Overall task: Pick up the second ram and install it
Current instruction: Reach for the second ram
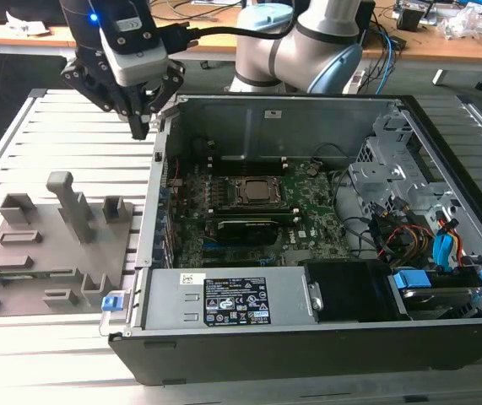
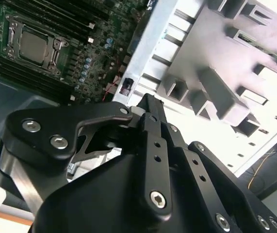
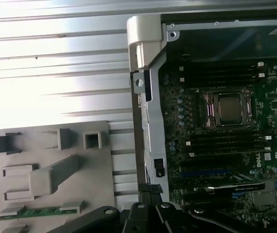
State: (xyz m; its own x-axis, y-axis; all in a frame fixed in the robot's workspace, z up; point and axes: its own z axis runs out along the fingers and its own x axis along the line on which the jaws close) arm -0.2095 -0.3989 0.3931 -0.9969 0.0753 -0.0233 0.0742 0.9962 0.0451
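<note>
Green against grey, the ram [image 3: 38, 212] lies lengthwise in a shallow slot at one edge of the holder [image 3: 95, 180], held between two small grey end blocks. Nothing touches it, and it sits well apart from the hand.

The hand [image 1: 143, 128] hangs above the slatted metal worktop [image 1: 55, 118], pointing down. In the exterior view it is just beside the upper corner of the case [image 1: 291, 105], between the holder [image 1: 63, 253] on that view's left and the case on its right. Its black fingers [image 1: 139, 118] come together to a point – closed, with nothing seen between them. In the second wrist view the hand [image 2: 147, 102] shows the same way: its linkages are drawn in and the narrow tip is over the silver case wall [image 2: 153, 43], with the holder's [image 2: 216, 29] upright blocks beyond.

Inside the open case lies the green motherboard [image 1: 312, 211]. The CPU socket [image 1: 253, 192] is at its middle, and a black card [image 1: 245, 228] is just in front of it in the exterior view. In the first wrist view, rows of long dark memory slots [image 3: 225, 141] run on both sides of the socket [image 3: 229, 108]. Whether any of them holds a stick cannot be told. A silver power supply [image 1: 224, 297] with a label lies along the near side of the case, and blue and orange cables [image 1: 443, 245] are bunched at the exterior view's right.
</note>
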